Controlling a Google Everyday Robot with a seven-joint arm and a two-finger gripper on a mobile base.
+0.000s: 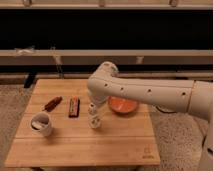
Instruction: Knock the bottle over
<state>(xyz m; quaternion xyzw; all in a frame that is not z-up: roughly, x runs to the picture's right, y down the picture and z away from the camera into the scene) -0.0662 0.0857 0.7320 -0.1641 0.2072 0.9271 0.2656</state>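
The gripper (93,107) hangs at the end of the white arm (145,92), which reaches in from the right and bends down over the middle of the wooden table (80,147). It sits right at the top of the bottle (94,120), touching it or just beside it; which of the two cannot be told, but the gripper is open. Nothing appears to be held in it.

The bottle stands upright near the centre of the table, so the knock itself is not yet done. As a judgement, the approach is still under way, and what is left after it is a sideways push against the upper part to tip it.

The bottle is small and pale, cream or white, with a narrow top and a wider, bulgy body. It should topple easily.

Just behind and to the right of it lies an orange bowl (122,105). To the left lie a dark bar (74,106) and a reddish-brown object (52,103), and nearer the front left stands a white mug (41,124), well apart from the bottle.
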